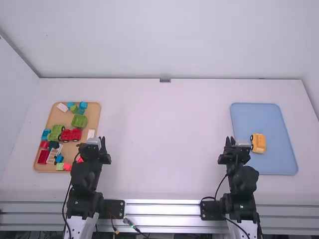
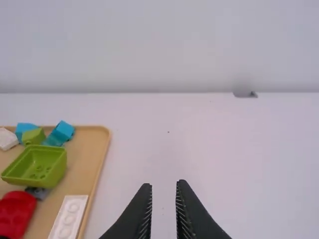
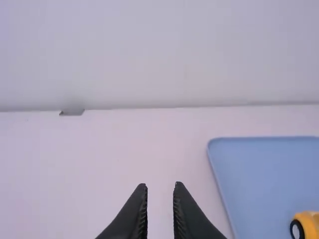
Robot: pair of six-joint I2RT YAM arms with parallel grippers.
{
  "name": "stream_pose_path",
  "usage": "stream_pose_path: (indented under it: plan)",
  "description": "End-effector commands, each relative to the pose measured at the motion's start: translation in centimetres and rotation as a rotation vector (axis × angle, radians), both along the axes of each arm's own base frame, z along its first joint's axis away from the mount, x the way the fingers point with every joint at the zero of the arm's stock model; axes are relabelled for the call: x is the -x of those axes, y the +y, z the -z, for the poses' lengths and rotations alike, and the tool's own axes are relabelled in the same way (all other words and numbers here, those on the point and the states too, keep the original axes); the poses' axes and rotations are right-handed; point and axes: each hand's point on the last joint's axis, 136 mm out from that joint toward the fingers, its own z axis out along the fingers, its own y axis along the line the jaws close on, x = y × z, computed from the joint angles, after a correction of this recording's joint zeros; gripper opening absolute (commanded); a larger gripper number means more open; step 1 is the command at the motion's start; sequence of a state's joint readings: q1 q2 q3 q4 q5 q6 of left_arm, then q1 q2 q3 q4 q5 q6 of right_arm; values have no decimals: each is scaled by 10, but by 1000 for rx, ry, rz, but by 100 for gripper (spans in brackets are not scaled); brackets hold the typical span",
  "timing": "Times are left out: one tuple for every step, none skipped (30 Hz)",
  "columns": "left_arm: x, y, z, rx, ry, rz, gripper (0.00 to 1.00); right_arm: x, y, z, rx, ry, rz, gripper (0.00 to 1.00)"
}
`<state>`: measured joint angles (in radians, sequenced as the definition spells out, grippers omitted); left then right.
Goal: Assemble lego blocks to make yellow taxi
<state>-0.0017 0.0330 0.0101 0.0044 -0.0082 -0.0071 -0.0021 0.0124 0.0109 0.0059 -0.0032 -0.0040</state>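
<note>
See yellow toy car [image 1: 259,143] on blue tray [image 1: 256,114]. Looks light, stiff, smoothly rounded, perhaps slippery; best to grasp by the molded body, clear of the black wheels [image 3: 296,230]. Find left gripper [image 2: 164,183] and right gripper [image 3: 160,184] with fingers spread, pinching nothing.

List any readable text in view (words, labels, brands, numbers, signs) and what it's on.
None can be read.
Yellow toy car: no lettering visible.
White studded block: studs, no lettering visible.
Blue tray: no lettering visible.
Left base plate and right base plate: small light marks, too small to tell if they are text.
</note>
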Motion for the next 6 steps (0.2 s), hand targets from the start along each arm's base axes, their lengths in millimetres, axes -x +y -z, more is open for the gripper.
stream_pose_path:
  plan:
    - [1,-1,-1,-6,-18,7,11,0,0,4,-4,4,2,10]
    - [1,-1,-1,-6,-18,7,9,0,0,4,-4,4,2,9]
    - [1,-1,-1,-6,-18,7,8,0,0,4,-4,4,2,8]
    - [1,-1,-1,-6,-18,7,7,0,0,4,-4,4,2,7]
    - [1,-1,-1,-6,-18,7,6,0,0,4,-4,4,2,6]
    - [1,-1,-1,-6,-18,7,4,0,0,4,-4,4,2,4]
